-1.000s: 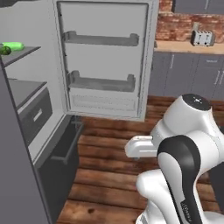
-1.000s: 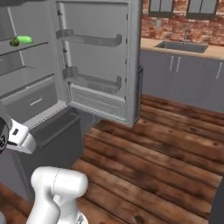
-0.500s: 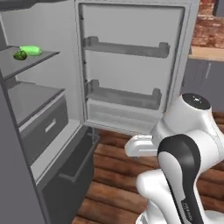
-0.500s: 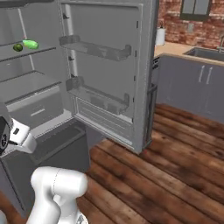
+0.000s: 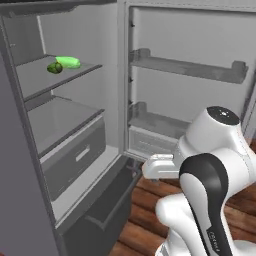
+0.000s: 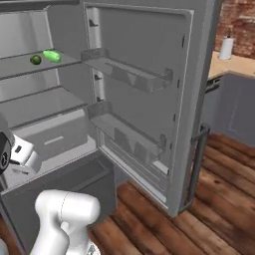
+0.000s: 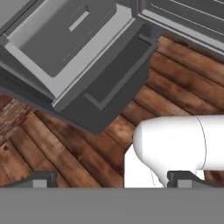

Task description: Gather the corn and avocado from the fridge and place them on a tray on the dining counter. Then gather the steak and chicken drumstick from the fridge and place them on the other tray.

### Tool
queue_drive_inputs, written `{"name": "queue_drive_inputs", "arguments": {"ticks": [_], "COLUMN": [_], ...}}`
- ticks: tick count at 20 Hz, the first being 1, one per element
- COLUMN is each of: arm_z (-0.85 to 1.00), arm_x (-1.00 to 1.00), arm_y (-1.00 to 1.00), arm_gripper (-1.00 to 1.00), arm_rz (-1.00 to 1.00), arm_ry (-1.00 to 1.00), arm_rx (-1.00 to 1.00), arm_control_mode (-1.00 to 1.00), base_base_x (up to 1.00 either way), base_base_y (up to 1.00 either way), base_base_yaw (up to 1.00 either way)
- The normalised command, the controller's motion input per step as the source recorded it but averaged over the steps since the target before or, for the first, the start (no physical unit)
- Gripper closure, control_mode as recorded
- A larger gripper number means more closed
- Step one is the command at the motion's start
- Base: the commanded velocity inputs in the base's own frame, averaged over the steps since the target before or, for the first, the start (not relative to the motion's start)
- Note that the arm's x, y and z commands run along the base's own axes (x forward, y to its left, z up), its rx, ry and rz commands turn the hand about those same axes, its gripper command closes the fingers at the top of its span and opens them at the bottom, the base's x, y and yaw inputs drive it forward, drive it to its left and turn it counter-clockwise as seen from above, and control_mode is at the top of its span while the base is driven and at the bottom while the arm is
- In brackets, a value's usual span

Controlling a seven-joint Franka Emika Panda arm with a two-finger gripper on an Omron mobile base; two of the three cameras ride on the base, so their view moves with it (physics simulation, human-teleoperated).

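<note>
Two greens lying together on upper fridge shelf (image 5: 42, 82) at ten o'clock: avocado (image 5: 54, 68) leftmost, corn (image 5: 68, 62) just beside, both within forward reach. Hanging low over floorboards (image 7: 52, 148) at six, gripper (image 7: 111, 180) spread wide, gripping nothing, awaiting approach.

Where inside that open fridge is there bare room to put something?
The middle shelf above the drawer lies bare, and so do both door racks. The top shelf is taken only toward its right side, by the avocado and a green vegetable.
</note>
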Motion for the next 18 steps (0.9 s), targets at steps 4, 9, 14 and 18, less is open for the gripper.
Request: {"name": "queue_drive_inputs", "arguments": {"ticks": [4, 9, 14, 18], "arm_z": [0.00, 0.00, 0.00, 0.00], "arm_x": [0.00, 0.00, 0.00, 0.00], "arm_y": [0.00, 0.00, 0.00, 0.00], "arm_gripper": [-1.00, -1.00, -1.00, -1.00], "arm_rz": [0.00, 0.00, 0.00, 0.00], "arm_ry": [0.00, 0.00, 0.00, 0.00], "arm_rx": [0.00, 0.00, 0.00, 0.00], "arm_control_mode": [1.00, 1.00, 1.00, 1.00], "base_base_x": [0.63, 0.58, 0.46, 0.44], "base_base_y": [0.03, 0.05, 0.00, 0.00], "base_base_yaw": [0.34, 0.33, 0.30, 0.29]}}
